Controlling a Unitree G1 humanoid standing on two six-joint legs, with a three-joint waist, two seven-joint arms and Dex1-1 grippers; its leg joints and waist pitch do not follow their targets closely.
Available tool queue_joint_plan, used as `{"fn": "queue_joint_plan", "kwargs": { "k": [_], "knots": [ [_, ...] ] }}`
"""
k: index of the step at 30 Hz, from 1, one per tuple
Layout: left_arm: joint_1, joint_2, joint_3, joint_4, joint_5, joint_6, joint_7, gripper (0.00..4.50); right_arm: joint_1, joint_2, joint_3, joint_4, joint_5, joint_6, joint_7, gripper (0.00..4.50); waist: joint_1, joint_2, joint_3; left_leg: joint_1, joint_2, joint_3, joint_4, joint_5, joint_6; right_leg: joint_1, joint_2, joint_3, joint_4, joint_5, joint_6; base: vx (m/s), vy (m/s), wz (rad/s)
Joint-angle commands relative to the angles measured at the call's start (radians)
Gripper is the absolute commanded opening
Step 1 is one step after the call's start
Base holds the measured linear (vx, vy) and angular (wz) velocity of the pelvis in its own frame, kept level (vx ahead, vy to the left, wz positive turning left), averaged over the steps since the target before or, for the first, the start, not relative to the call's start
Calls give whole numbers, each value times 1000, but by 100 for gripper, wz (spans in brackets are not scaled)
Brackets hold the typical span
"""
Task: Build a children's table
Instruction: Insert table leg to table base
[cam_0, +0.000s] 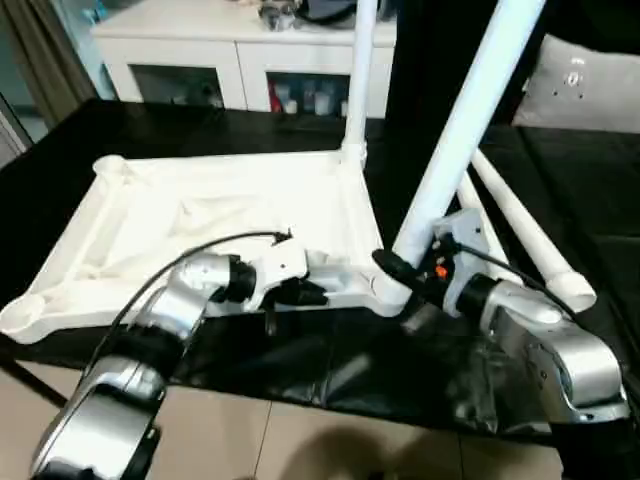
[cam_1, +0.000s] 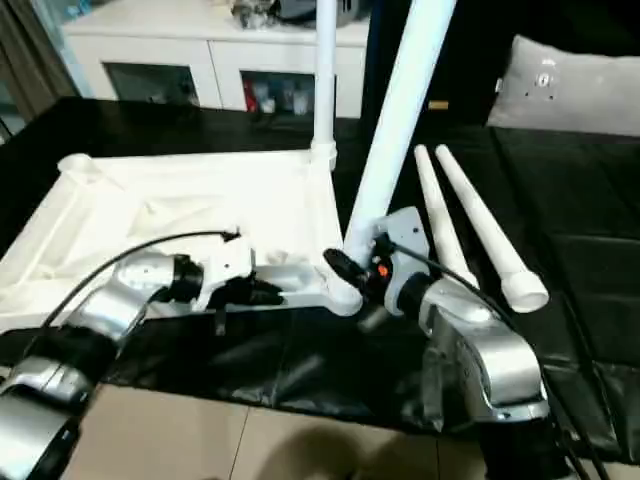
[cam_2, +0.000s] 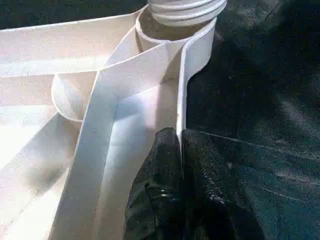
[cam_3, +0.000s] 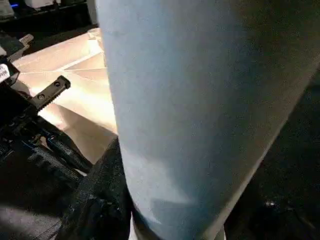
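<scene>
Black cloth-covered work surface (cam_0: 560, 190); white cabinet (cam_0: 235, 55) with glass doors behind, grey cushion (cam_1: 575, 90) far right. Upside-down white table top (cam_0: 200, 225) on cloth, ribbed underside up, round corner sockets. Left gripper (cam_2: 181, 150) clenched on near rim wall, close to near right corner. One leg (cam_0: 357, 75) upright in far right socket, top cut off. Second leg (cam_0: 465, 125) tilted at near right socket, grasped low by right gripper (cam_0: 400, 272); seating hidden. Two loose legs (cam_1: 480, 225) lying right, side by side.
</scene>
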Motion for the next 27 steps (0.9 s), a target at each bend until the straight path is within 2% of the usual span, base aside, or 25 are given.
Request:
{"fn": "queue_joint_plan", "kwargs": {
  "k": [1,3,4,6,7,8,9,13,14,16,18,19,20,21,24,27],
  "knots": [
    [4,20,29,-26,-33,24,2,0,0,2,-1,-2,11,-17,7,189,8,-7,-75,-8,18,4,-61,-129,52,65,-66,41,-62,-283,-159,0,0,0],
    [4,18,31,-27,-45,36,-7,0,1,0,-2,1,10,-19,8,189,8,-7,-75,-10,19,5,-60,-116,55,66,-66,41,-59,-248,-173,0,0,0],
    [3,16,33,-29,-54,44,-13,45,2,0,-4,4,10,-22,8,189,9,-6,-74,-10,20,6,-60,-118,57,66,-66,41,-57,-238,-182,0,0,0],
    [4,9,36,-38,-66,57,-20,57,2,1,-7,9,8,-28,9,189,8,-6,-73,-10,19,7,-61,-132,56,66,-67,40,-60,-257,-182,0,0,0],
    [9,-1,38,-59,-75,77,-26,57,1,4,-12,19,3,-38,10,189,10,-1,-73,-7,20,7,-60,-136,54,64,-69,41,-61,-264,-184,0,0,0],
    [10,-4,39,-62,-77,81,-27,74,0,4,-13,20,3,-40,9,189,11,-3,-72,-6,20,8,-60,-146,52,62,-67,40,-63,-275,-187,0,0,0],
    [15,-17,41,-78,-86,97,-25,87,-3,7,-18,25,3,-48,7,189,12,2,-69,-7,20,8,-61,-160,49,62,-67,40,-67,-294,-184,0,0,0],
    [17,-31,39,-88,-97,113,-26,104,-4,9,-22,27,5,-53,3,189,15,-1,-68,-6,19,8,-63,-179,44,63,-67,39,-70,-337,-165,0,0,0],
    [13,-36,35,-82,-99,114,-29,117,-3,9,-24,27,7,-53,3,189,15,-4,-67,-4,19,8,-64,-188,44,62,-67,38,-74,-355,-158,0,0,0],
    [2,-43,23,-63,-89,105,-24,141,0,8,-25,28,9,-55,5,189,16,-3,-67,-3,18,7,-64,-191,43,62,-67,38,-76,-374,-147,0,0,0],
    [-7,-43,12,-47,-74,94,-15,143,0,7,-22,30,9,-57,9,189,17,-3,-67,-4,17,6,-64,-188,43,63,-67,38,-77,-379,-139,0,0,0],
    [-8,-42,9,-47,-72,94,-13,163,0,6,-22,31,10,-58,10,189,17,-3,-68,-3,18,6,-64,-186,43,62,-67,39,-76,-377,-137,0,0,0],
    [-16,-43,6,-35,-68,100,-12,175,-3,4,-21,34,9,-59,13,189,17,-11,-68,-6,18,6,-64,-179,44,64,-66,38,-75,-368,-137,0,0,0],
    [-21,-44,5,-26,-65,106,-11,175,-5,3,-20,36,9,-60,15,189,19,-6,-69,-4,17,7,-63,-172,46,63,-66,38,-74,-362,-138,0,0,0],
    [-30,-45,7,-4,-53,109,0,182,-8,3,-20,41,9,-64,17,189,19,-4,-70,-5,18,6,-62,-165,47,63,-67,39,-72,-349,-144,0,0,0],
    [-38,-45,8,30,-42,104,12,182,-10,5,-20,44,7,-65,16,189,19,-7,-70,-6,16,7,-62,-157,51,65,-65,38,-72,-340,-143,0,0,0]
  ]
}}
